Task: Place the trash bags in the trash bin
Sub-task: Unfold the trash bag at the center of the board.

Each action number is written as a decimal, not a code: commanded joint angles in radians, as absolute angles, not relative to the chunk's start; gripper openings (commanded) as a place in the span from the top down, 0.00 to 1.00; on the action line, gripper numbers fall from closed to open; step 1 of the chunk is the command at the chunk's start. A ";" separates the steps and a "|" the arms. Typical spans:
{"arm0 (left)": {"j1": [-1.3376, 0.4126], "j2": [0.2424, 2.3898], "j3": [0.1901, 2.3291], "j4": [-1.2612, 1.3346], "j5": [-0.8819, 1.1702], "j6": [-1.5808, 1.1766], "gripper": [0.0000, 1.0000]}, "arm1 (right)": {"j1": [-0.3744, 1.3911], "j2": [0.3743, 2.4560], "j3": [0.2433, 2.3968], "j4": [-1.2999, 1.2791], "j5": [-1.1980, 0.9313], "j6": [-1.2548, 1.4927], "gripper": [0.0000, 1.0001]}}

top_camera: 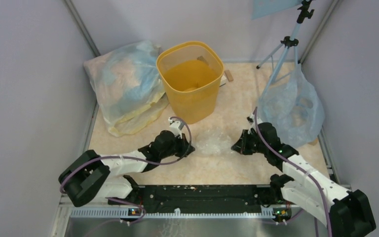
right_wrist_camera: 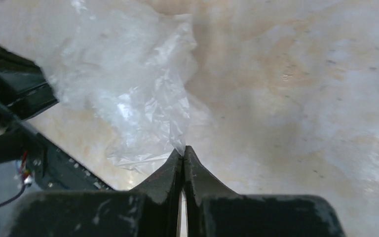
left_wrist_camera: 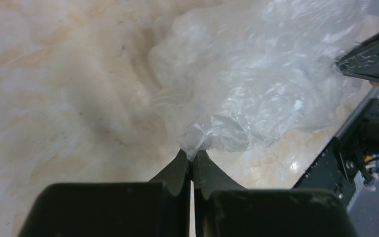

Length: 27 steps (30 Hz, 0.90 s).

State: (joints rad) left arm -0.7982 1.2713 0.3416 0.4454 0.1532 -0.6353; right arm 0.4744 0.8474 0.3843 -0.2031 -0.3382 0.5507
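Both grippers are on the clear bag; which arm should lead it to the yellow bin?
Left, probably. Both the left gripper and right gripper pinch the trash bag, but the trash bin stands more directly beyond the left one.

No readable text, no labels, no brands, no numbers anywhere

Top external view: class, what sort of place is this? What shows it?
Likely a robot lab cell: plain partition walls, a tripod, and the left gripper and right gripper pinching one trash bag on the table.
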 commanded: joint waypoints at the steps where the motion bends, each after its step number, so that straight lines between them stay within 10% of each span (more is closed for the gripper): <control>1: -0.795 1.181 0.325 0.300 -0.088 -0.705 0.98 | 0.482 0.781 0.405 -0.306 -0.048 0.574 1.00; 13: -0.795 0.849 0.328 -0.046 -0.237 -0.651 0.59 | 0.482 0.695 0.435 -0.285 -0.072 0.468 1.00; 19: -0.796 0.668 0.400 -0.086 -0.213 -0.477 0.15 | 0.493 0.733 0.434 -0.202 -0.316 0.406 1.00; 27: -0.795 0.940 0.610 -0.008 0.112 -0.298 0.05 | 0.576 0.741 0.443 -0.167 -0.373 0.367 1.00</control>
State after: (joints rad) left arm -0.7971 0.8043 0.4992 -0.0597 -0.0795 -0.4198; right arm 0.5434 0.7345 0.3912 -0.2207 -0.3199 0.4099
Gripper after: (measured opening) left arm 0.916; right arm 0.005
